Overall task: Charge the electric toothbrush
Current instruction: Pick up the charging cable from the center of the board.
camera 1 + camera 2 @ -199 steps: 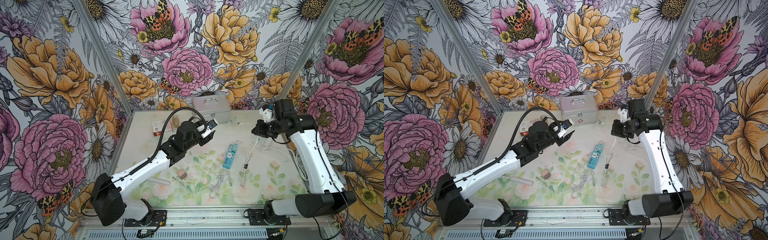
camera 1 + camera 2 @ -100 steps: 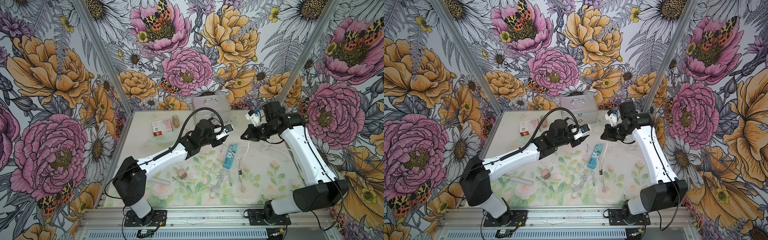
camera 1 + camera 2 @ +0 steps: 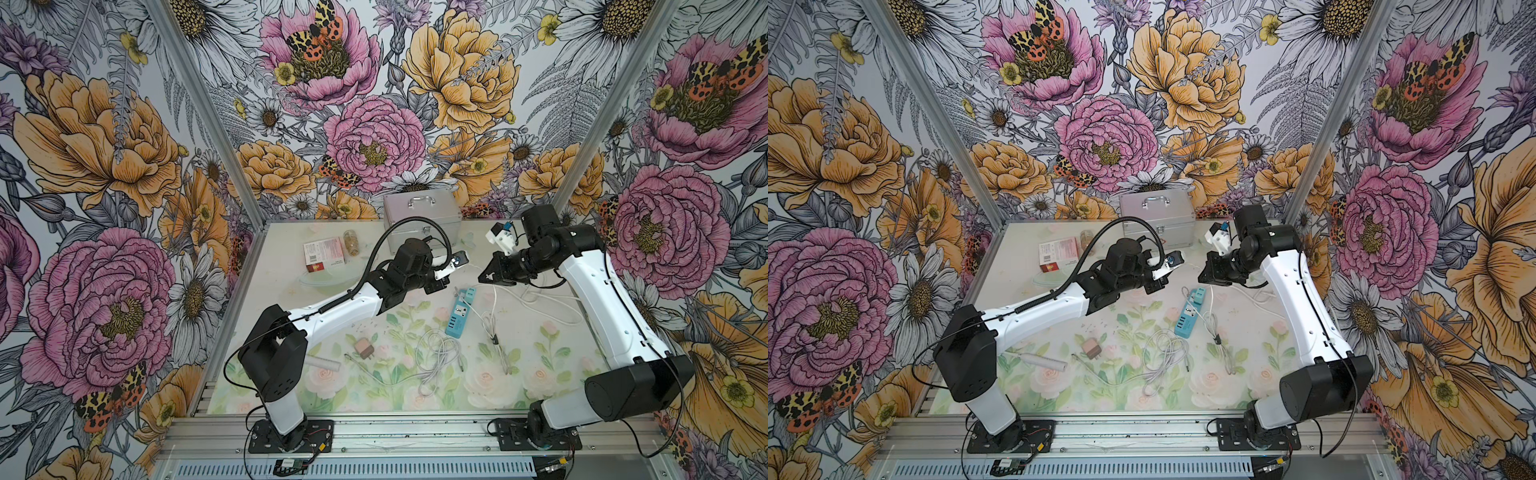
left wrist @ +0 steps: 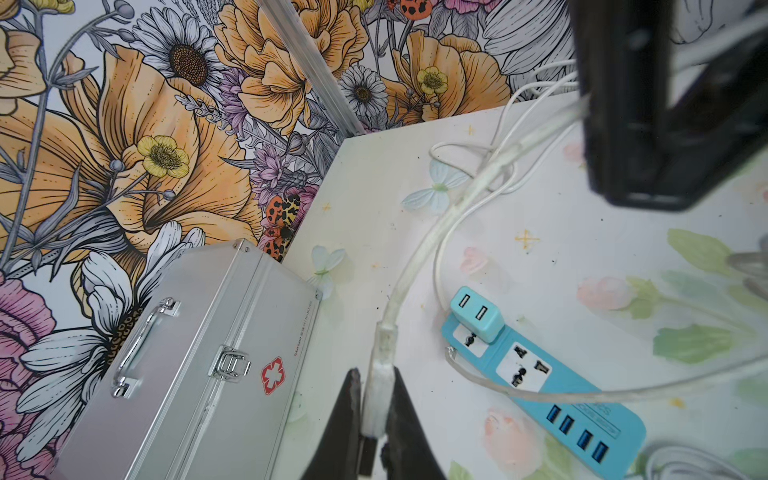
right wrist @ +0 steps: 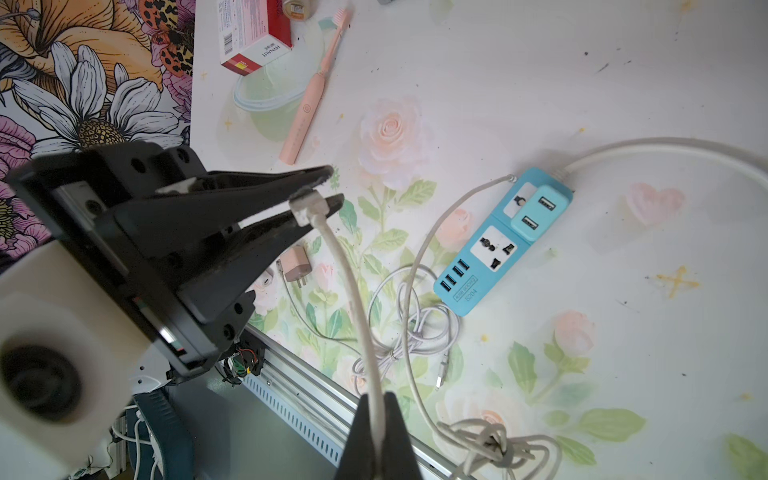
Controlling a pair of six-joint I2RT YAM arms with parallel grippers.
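**Over the table's far half, both hands grip one white cable**

Above the table (image 3: 540, 365), toward 1 o'clock from its middle, the two hands meet close together. The left hand (image 4: 375, 376) is clamped on the white plug end of a cable (image 5: 353, 291), pinching it from both sides. The right hand (image 5: 377, 405) is squeezed together on the same cable a little way along, and the cable runs in a gentle curve between them.

The pink electric toothbrush (image 5: 311, 104) lies flat on the table toward 11 o'clock, well apart from both hands. Its handle crosses the rim of a clear dish (image 5: 266, 108), and its bristle end is near a red and white box (image 3: 324, 255). In both top views the left arm covers it.

A blue power strip (image 3: 459, 311) lies just to 3 o'clock of the table's middle, with a teal USB adapter (image 4: 478, 318) plugged into its end socket. A loose bundle of white cable (image 3: 436, 357) lies at 6 o'clock from the strip. A small pink charger plug (image 3: 365, 348) sits toward 7 o'clock. A silver case (image 3: 419, 220) stands at 12 o'clock against the wall.
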